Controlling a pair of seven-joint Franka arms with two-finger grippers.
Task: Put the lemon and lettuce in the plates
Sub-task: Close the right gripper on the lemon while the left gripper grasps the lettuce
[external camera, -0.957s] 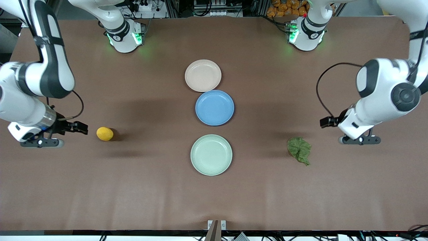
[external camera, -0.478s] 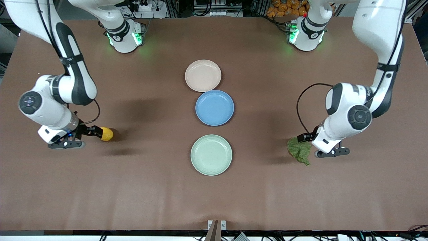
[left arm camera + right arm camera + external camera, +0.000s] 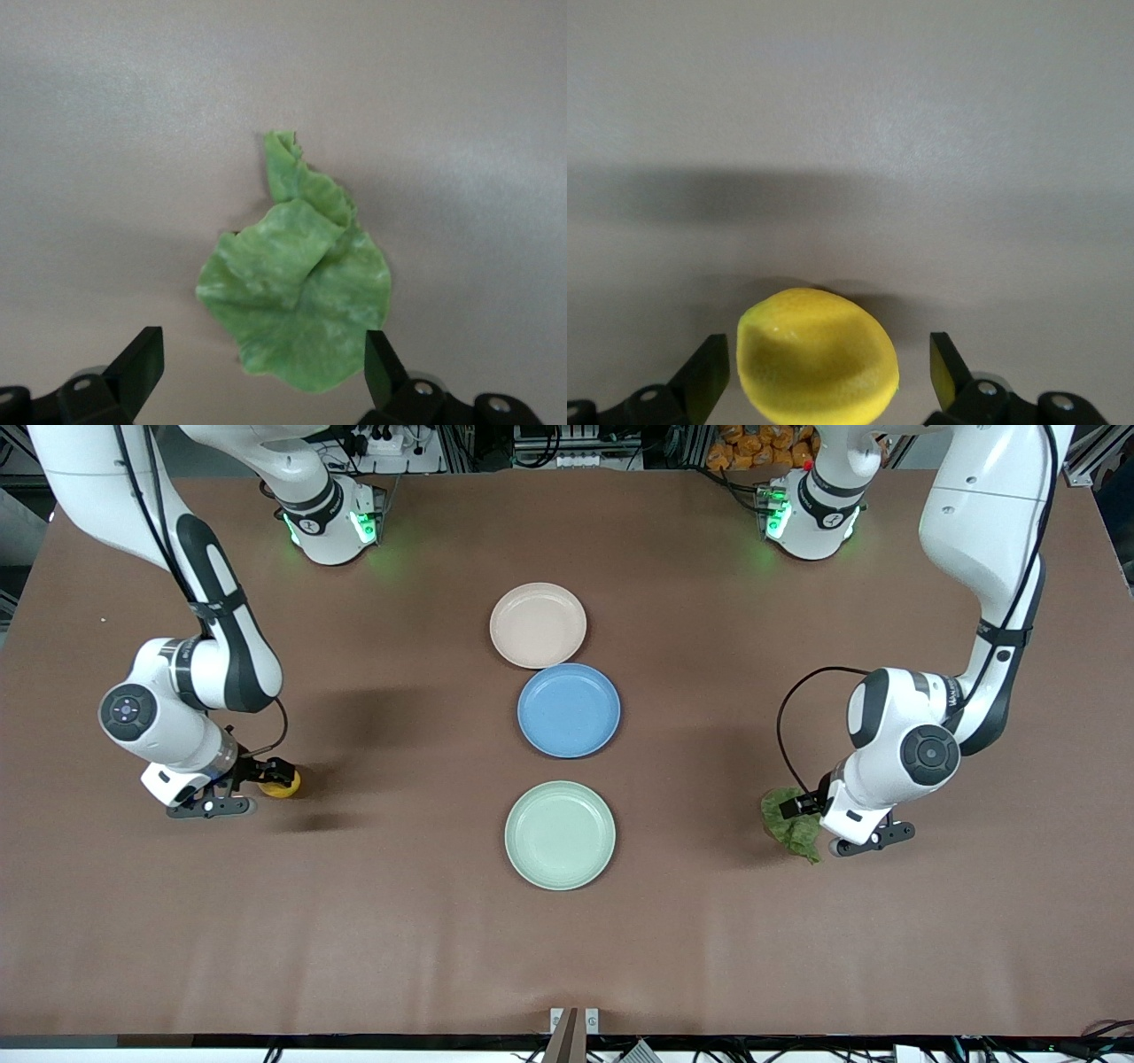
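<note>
The lemon [image 3: 283, 784] sits on the brown worktop [image 3: 399, 939] toward the right arm's end, at about 9 o'clock from the green plate [image 3: 560, 835]. The right end effector [image 3: 824, 372] is just above it and coming down, with its two fingers spread wide, not yet around the fruit. They do not pinch it yet.

The lettuce [image 3: 791, 824] lies flat on the worktop toward the left arm's end, at about 3 o'clock from the green plate. The left end effector [image 3: 266, 372] is right over the wide end of the leaf, with its fingers wide apart too, and it holds nothing.

Three plates stand in a row in the middle. The pink plate [image 3: 538, 625] is at 12 o'clock, the blue plate [image 3: 569, 710] touches it, and the green plate is at 6 o'clock, a little apart. All three are bare.

I think the lemon is firm and round, with a bumpy skin. It may roll or slip, so the fingers should close on its fat middle. The lettuce looks soft, thin and very light. It will bend and flop. A good hold is on the thick folded part in the middle, pinched gently so it does not tear.
</note>
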